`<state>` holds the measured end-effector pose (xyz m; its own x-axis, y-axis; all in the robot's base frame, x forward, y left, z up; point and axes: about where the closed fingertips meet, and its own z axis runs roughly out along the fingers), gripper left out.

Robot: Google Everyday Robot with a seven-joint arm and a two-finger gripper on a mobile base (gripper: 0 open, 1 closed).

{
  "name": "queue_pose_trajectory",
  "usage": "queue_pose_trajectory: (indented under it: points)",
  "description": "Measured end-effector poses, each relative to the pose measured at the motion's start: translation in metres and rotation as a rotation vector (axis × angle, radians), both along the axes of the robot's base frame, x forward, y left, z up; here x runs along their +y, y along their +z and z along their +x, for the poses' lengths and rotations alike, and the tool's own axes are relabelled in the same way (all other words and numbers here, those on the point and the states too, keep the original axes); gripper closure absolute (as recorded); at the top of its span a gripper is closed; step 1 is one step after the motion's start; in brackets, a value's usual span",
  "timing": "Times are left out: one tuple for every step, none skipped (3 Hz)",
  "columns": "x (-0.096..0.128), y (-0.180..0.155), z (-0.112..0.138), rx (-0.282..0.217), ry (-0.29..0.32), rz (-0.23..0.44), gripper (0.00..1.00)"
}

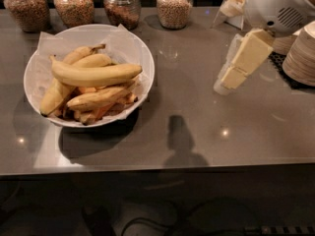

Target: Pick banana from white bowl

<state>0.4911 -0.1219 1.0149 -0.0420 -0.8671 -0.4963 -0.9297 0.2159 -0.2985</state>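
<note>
Gripper (225, 82) hangs over the surface (197, 122), jaws' state untellable, tips slanted toward the banana (93, 75) lying topmost in the white bowl (88, 27), well apart, likely for approach.

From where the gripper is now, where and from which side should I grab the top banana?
Take the banana at its thick middle, from above: it lies crosswise atop the pile, and the white bowl likely blocks side approaches. The gripper hangs over the counter, right of the bowl.
</note>
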Motion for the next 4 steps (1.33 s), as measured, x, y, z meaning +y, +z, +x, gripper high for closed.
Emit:
queue_pose_trajectory:
  points:
    - [0.045, 0.017, 0.017, -0.032, 0.078, 0.066, 0.0]
    - [0.092, 0.026, 0.034, -0.042, 0.15, 0.11, 0.0]
    - [0.092, 0.026, 0.034, -0.042, 0.15, 0.11, 0.0]
    - [0.1, 0.026, 0.036, -0.062, 0.159, 0.119, 0.0]
